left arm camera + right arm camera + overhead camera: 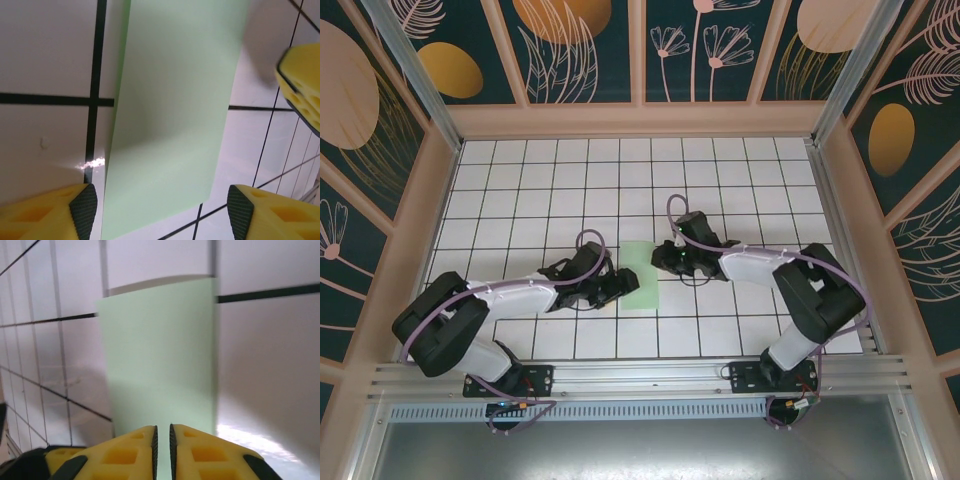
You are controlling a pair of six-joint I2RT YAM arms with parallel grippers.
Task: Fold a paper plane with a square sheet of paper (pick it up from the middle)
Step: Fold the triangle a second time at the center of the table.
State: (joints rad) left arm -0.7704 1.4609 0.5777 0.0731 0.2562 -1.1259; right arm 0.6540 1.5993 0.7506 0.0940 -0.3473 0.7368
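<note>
Folding stands at an early step, by judgement: the sheet (642,277) lies flat on the table (520,180) as a narrow rectangle rather than a square, which suggests a centre fold is made and the nose folds are not yet done. It sits between the two arms, near the table's middle. The right gripper (663,256) meets the sheet's long edge on its own side; in the right wrist view its fingers (130,452) stand almost together, with a thin slit between them and the sheet running straight into that slit. It is still slightly open at the edge, though the contact point itself is cut off at the bottom of that view. The left gripper (622,286) is released: in the left wrist view its fingers (82,210) stand wide apart, one on each side of the sheet's width, and the sheet passes between them without touching either pad. The next move probably calls for the left gripper to press or pin the sheet while the right gripper lifts its edge, keeping the corners aligned so the thin paper does not slide or buckle.
</note>
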